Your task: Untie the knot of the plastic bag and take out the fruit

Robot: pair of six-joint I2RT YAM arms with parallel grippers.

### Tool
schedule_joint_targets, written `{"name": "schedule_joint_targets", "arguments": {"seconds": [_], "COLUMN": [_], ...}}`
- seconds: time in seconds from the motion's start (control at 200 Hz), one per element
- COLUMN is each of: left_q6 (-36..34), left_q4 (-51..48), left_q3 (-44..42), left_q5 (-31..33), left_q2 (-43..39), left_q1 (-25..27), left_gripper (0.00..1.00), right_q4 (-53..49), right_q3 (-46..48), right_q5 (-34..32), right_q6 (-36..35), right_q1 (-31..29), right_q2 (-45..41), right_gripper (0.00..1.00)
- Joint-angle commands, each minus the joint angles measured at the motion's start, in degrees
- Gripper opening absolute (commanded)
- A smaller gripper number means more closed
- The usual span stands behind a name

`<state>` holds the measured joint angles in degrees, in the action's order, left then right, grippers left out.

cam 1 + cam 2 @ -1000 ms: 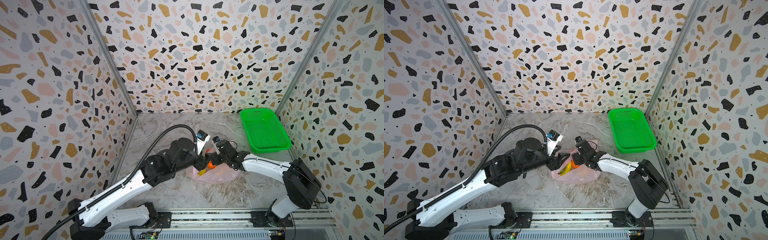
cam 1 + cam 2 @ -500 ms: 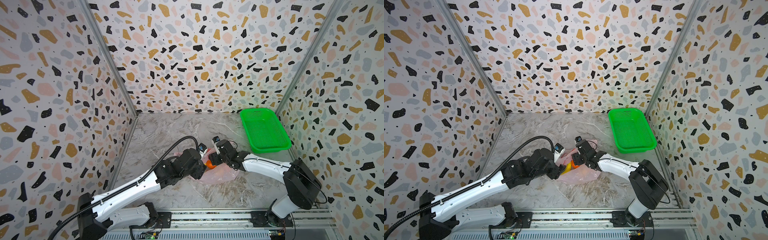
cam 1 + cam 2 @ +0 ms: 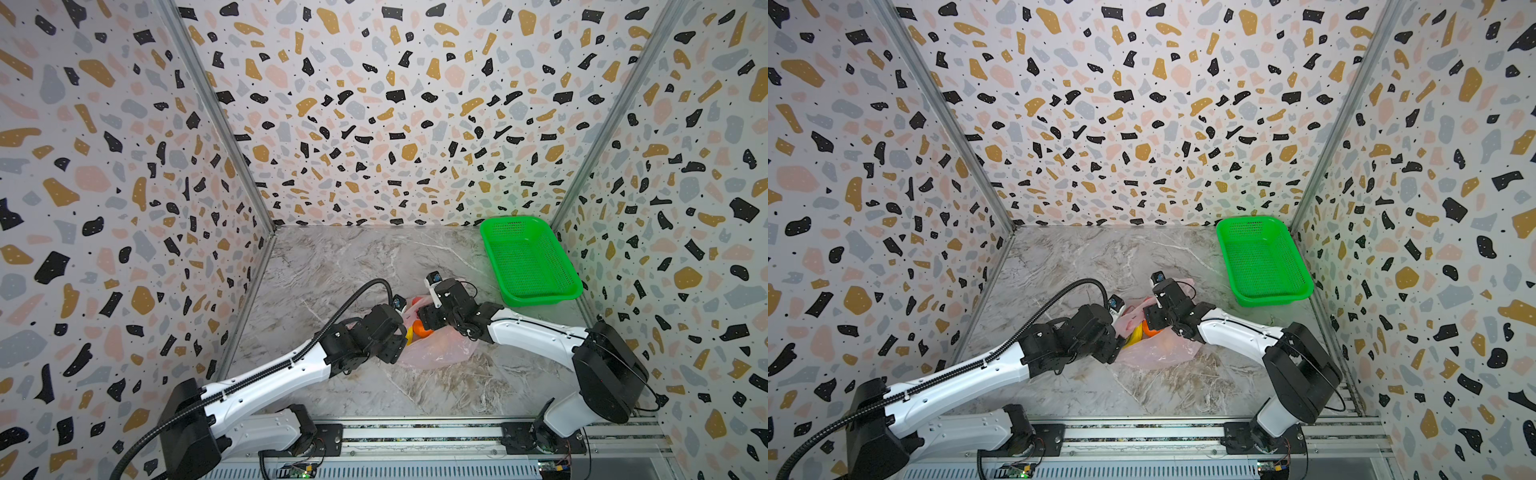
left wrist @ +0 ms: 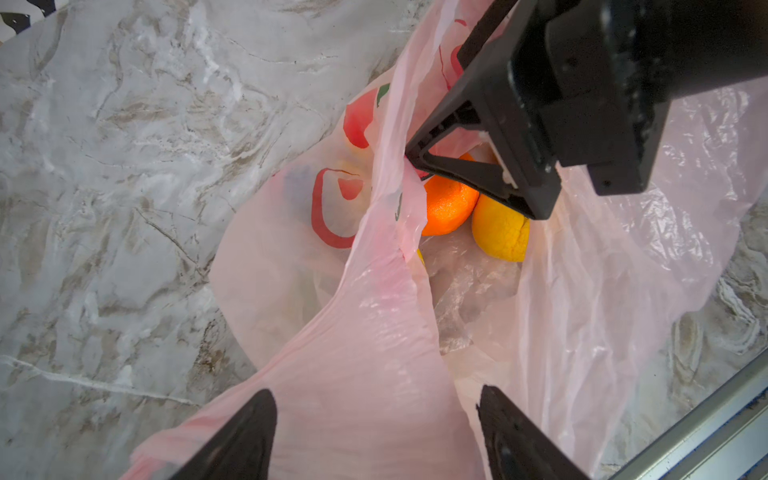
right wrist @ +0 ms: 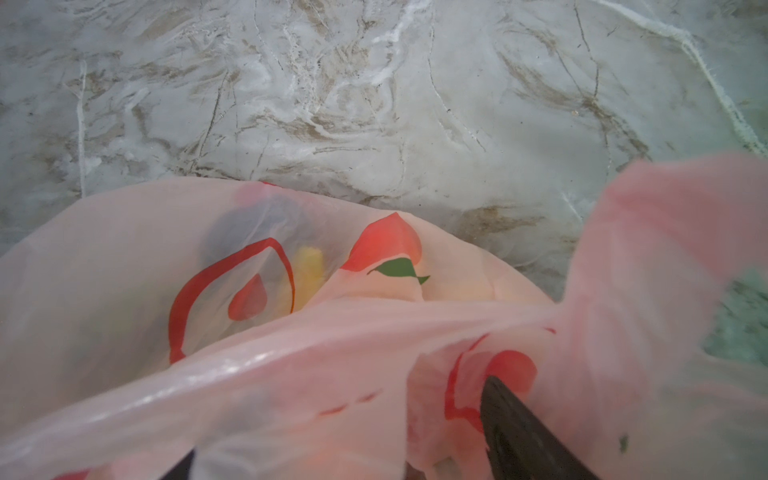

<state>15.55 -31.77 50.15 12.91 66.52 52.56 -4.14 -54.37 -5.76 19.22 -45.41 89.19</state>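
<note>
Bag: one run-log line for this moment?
bag: mouth open | orange, yellow fruit: in bag | left gripper: open, over bag film | right gripper: open, at bag mouth | basket: no fruit

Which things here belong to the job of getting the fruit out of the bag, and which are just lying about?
Part of the job: plastic bag, orange, yellow fruit, left gripper, right gripper.

Just lying about: green basket, table.
</note>
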Motion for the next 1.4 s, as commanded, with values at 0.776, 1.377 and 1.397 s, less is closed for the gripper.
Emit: {"name": "schedule_joint_targets", "arguments": {"seconds": [0.776, 1.377, 1.397], "left_q6": [5.8, 11.3, 11.5], "left_q4": [13.3, 19.1, 19.3], "left_q3": [-4.4, -0.4, -0.3], "left_q5": [-13.7, -9.4, -9.0], "left_q2": [-3.0, -6.6, -6.9], "left_q1": [-8.6, -10.6, -10.6], "left_gripper": [0.39, 0.04, 0.03], "right_q4": [-2.0, -13.3, -13.8], "right_q3": [4.5, 7.5, 7.7], "right_q5": [-2.0, -4.5, -4.5], "right_q6": [1.2, 2.6, 2.7], "right_q1": [-5.1, -14.6, -14.9], "right_q2": [-5.5, -9.2, -9.4], "right_gripper": [0.88, 0.99, 0.99]}}
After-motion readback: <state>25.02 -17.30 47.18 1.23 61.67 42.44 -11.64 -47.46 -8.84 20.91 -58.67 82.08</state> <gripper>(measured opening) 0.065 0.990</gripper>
